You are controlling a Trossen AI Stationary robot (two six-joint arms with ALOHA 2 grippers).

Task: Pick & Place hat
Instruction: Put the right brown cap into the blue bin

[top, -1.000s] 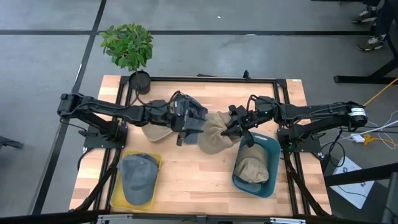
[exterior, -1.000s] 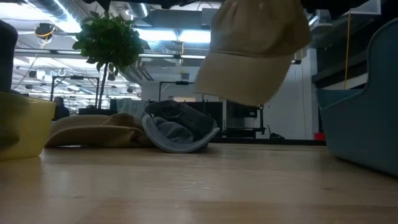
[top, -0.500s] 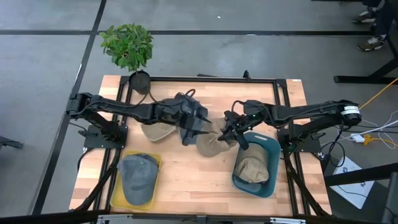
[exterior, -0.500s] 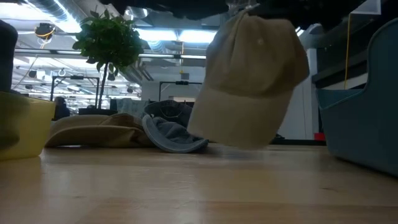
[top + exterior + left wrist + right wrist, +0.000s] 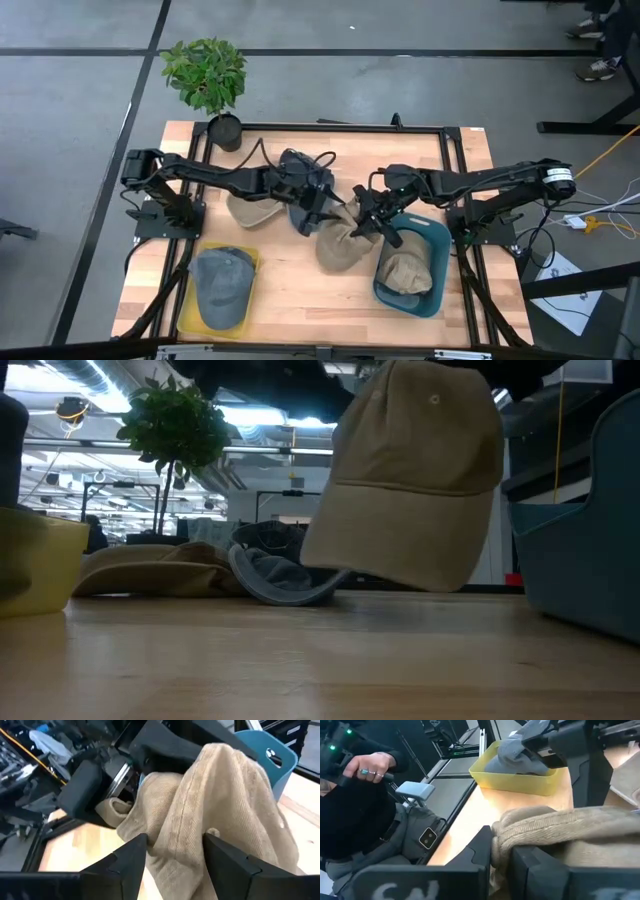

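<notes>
Wooden table (image 5: 300,290) carries two bins: a blue bin (image 5: 436,285) on the right side with one tan cap already in it, and a yellow bin (image 5: 188,315) on the left side holding a grey cap (image 5: 220,282). A further tan cap and a grey cap (image 5: 300,182) lie near the table's middle-left.

The task's thing, the tan hat (image 5: 342,245), hangs between the two arms just beside the blue bin's near-left wall, its lower edge clear of the tabletop in the low view.

Risks, as judged:
- Both grippers are on the same hat. If one does not clear before the other arm moves, the fabric could be tugged or dragged off target.
- The right grip is on a bunched fold only; the cloth could slip out under its own weight.
- The hanging crown could snag on the bin wall on the way in.

Right arm reaches in from the right edge, its right gripper (image 5: 368,222) clamped tight on a fold of the hat. Left arm stretches across from the left edge; the left gripper (image 5: 172,865) has its fingers parted either side of the cloth, and a firm hold cannot be confirmed.
</notes>
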